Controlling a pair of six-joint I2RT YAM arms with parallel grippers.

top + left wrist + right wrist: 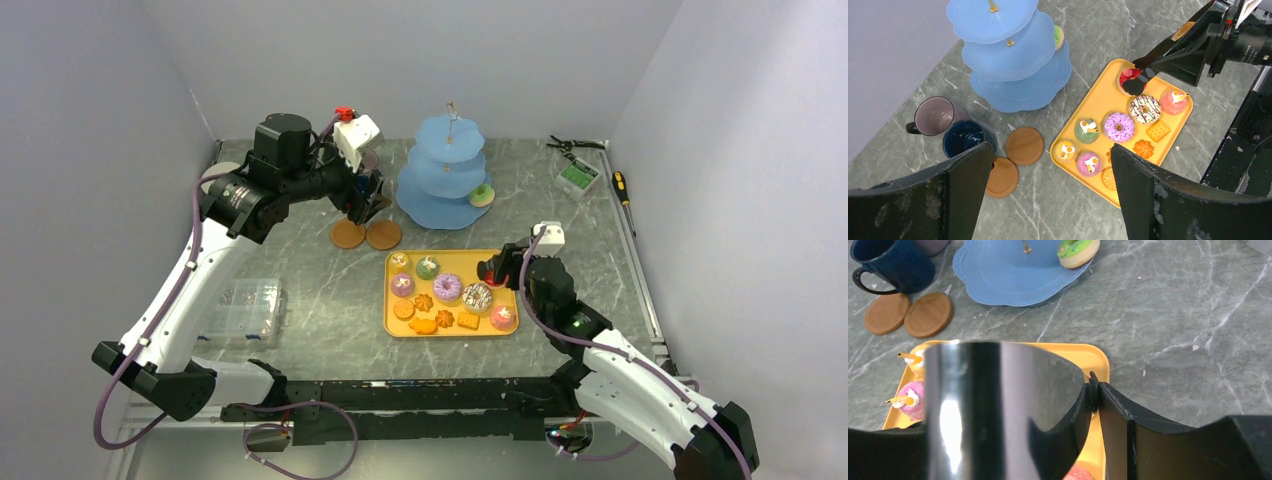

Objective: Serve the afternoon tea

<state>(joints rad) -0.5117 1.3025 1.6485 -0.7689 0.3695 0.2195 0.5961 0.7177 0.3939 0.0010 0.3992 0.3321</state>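
Note:
A yellow tray (392,322) holds several small doughnuts, cupcakes and orange biscuits. My right gripper (497,270) (1023,405) is part open around the black tongs (1168,47), whose tips sit at a red doughnut (1129,76) in the tray's far right corner. The light-blue stand (445,170) (1008,55) has a green doughnut (482,196) (1078,251) on its lowest tier. My left gripper (368,205) (1052,147) hangs open and empty above two brown coasters (1024,145) (1003,176). The dark-blue mug (965,137) and mauve mug (935,115) stand beside them.
A clear plastic box (240,305) lies at the left, near my left arm. Pliers (575,145), a small green-and-white box (578,177) and a screwdriver (623,187) lie at the back right. Walls close in on three sides.

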